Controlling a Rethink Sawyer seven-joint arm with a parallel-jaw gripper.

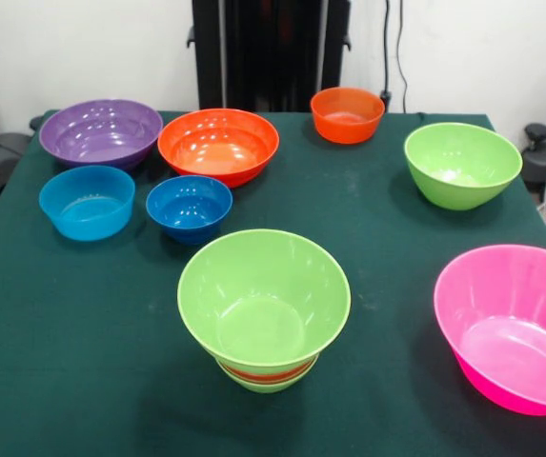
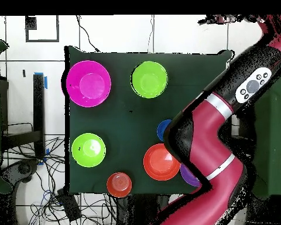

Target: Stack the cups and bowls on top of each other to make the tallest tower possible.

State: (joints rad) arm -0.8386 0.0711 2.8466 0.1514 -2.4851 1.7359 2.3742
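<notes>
Claw state cannot be told, arm [image 2: 210, 146] drawn aside; tower [image 1: 264, 309] nested wide-rim-up, pink bowl [image 1: 513, 324] beside it awaiting stacking.

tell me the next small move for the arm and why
Probably swing over the small dark blue bowl to pick it up: the tower already tops out in a wide lime green bowl, the loose bowls sit apart upright, and the arm is off to one side, though whether the gripper is open cannot be told.

arm [image 2: 208, 146]: glossy red shell | black upper link | silver joint rings | grey oval button panel [image 2: 252, 85]
</notes>
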